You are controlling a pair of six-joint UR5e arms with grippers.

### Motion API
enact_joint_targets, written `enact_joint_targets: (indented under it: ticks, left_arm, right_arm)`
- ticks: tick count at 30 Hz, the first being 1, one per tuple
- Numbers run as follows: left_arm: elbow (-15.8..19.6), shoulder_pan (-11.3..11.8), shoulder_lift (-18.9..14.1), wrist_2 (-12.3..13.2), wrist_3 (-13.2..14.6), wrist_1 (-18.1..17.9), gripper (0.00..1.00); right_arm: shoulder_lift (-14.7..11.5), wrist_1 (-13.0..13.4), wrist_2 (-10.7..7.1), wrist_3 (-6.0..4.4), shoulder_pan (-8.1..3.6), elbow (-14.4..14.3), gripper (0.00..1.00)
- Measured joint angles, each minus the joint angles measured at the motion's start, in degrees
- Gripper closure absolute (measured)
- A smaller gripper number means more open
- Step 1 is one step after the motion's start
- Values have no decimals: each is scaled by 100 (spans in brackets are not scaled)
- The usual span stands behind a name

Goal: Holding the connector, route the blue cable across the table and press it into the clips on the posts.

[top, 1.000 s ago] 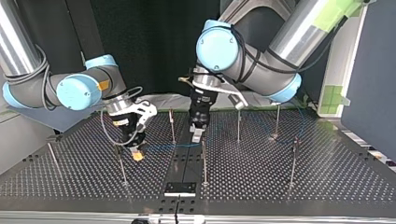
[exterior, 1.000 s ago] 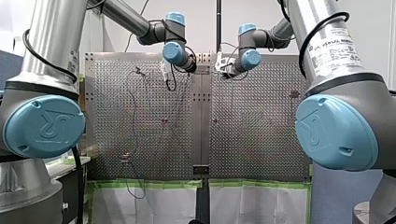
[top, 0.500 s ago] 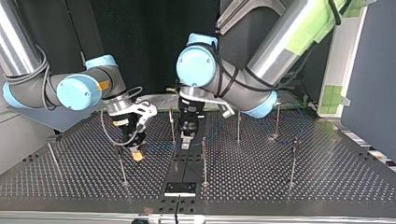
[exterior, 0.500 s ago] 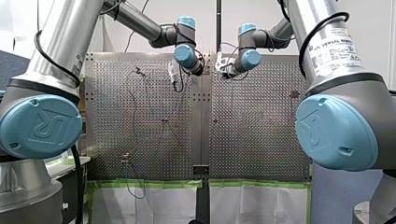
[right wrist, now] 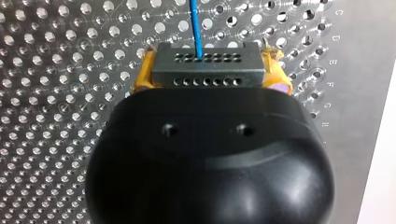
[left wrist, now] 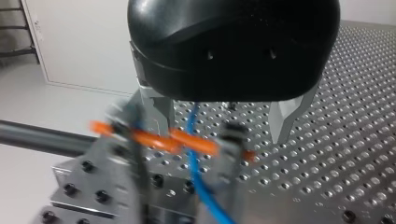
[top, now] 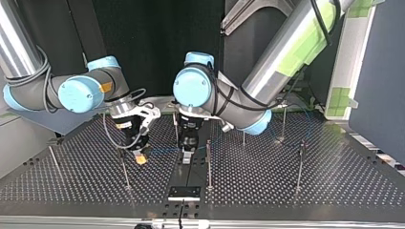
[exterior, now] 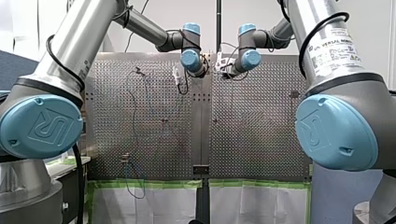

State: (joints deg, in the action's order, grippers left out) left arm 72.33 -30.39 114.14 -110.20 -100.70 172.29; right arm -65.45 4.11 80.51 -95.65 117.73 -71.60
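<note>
Over the perforated metal table [top: 334,183] both arms reach in toward the centre strip. The right arm's gripper [top: 139,156] hangs low at the top view's left, just beside 1 of the thin metal posts [top: 123,167]. Its yellow pads [right wrist: 276,70] are clamped on either end of a dark grey rectangular connector [right wrist: 208,70] with 2 rows of small holes in its face. The thin blue cable [right wrist: 195,21] leaves the middle of that connector and runs straight away from the gripper over the table.

The left arm's gripper [top: 186,157] points down over the centre strip, near the right one and between 2 posts. Its 2 metal fingers [left wrist: 287,116] stand wide apart, holding nothing (the blue cable passes down through the gap between them, touching neither). In the left wrist view the cable crosses an orange bar [left wrist: 154,140] carried by grey uprights. That part is blurred, so it may be a clip, but I cannot tell. In the top view a faint blue line runs along the table between the 2 grippers.
</note>
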Motion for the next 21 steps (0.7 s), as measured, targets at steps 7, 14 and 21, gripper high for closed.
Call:
enact_joint_targets:
  ticks: [7, 14, 21]
  left_arm:
    - [-70, 5, 97, -38, 17, -13, 29]
    - [-73, -21, 100, -327, 94, -20, 93]
    - [-67, -64, 99, -543, 143, 30, 100]
  right_arm:
    - [1, 3, 0, 0, -1, 0, 100]
    - [4, -1, 0, 0, -7, 0, 100]
    - [3, -5, 0, 0, -8, -1, 100]
